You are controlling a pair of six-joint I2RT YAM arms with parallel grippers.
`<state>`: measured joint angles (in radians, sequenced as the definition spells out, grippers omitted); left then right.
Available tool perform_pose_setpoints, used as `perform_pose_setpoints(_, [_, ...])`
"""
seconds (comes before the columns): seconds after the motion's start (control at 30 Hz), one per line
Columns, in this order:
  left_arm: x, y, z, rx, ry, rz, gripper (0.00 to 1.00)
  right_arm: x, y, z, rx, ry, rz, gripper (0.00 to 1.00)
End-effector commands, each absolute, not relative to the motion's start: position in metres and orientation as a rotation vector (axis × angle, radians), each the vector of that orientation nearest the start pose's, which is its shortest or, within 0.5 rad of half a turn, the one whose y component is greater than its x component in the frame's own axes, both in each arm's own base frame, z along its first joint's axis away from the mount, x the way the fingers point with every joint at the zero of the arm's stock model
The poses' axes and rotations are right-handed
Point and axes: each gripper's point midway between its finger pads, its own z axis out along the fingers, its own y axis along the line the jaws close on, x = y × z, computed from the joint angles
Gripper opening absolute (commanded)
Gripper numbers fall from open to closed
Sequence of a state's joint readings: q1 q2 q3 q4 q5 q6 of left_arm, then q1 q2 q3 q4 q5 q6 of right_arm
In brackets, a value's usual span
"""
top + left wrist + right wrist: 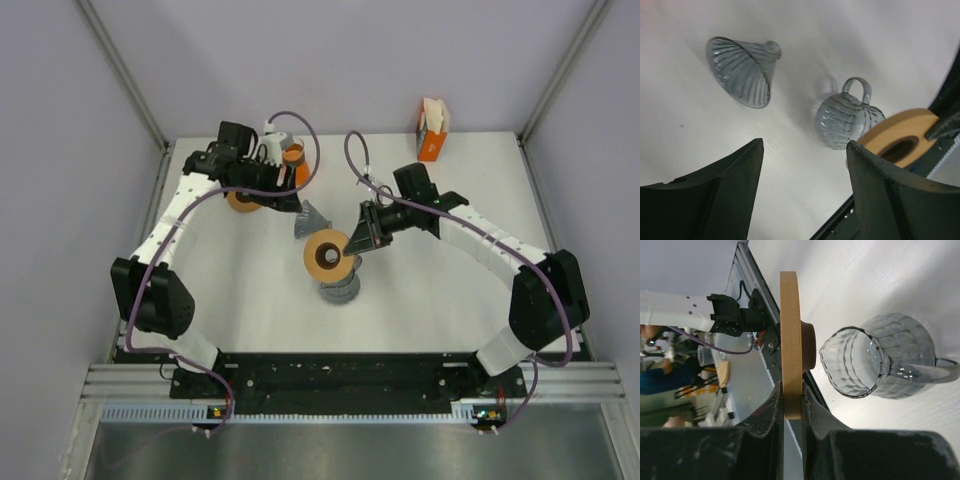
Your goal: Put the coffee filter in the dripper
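The dripper, a grey ribbed glass cone [310, 220] [742, 70], lies on its side on the white table. My left gripper [293, 197] [805, 145] hovers just behind it, open with nothing between its fingers. My right gripper [360, 240] [791, 388] is shut on the edge of a wooden ring [325, 255] [790, 330] [897, 137], held roughly flat above a grey glass carafe [340, 290] [875, 360] [847, 117]. White coffee filter paper [436, 112] sticks out of an orange box [430, 145] at the back right.
A second wooden disc [240, 201] lies under the left arm at the back left. An orange cup [293, 156] and a white object [272, 130] stand behind it. Metal frame posts and grey walls enclose the table.
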<state>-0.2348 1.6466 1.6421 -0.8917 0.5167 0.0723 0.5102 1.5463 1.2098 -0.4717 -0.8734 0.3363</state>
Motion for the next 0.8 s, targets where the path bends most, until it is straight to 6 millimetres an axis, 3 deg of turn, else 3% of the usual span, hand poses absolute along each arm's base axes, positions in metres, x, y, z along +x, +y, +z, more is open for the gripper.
perform_pose_setpoints(0.0, [0.339,-0.203,0.230,0.641,2.353,-0.972,0.78,0.242,0.294,0.195,-0.593,2.378,1.659,0.00])
perform_pose_setpoints(0.23, [0.324,-0.221,0.197,0.664,2.430,-1.031,0.80,0.245,0.287,0.160,-0.545,2.458,1.685,0.00])
perform_pose_setpoints(0.53, [0.324,-0.222,0.191,0.677,2.449,-1.011,0.77,0.253,0.278,0.140,-0.451,2.511,1.702,0.00])
perform_pose_setpoints(0.77, [0.327,-0.220,0.193,0.694,2.444,-0.977,0.77,0.259,0.271,0.129,-0.400,2.580,1.573,0.33])
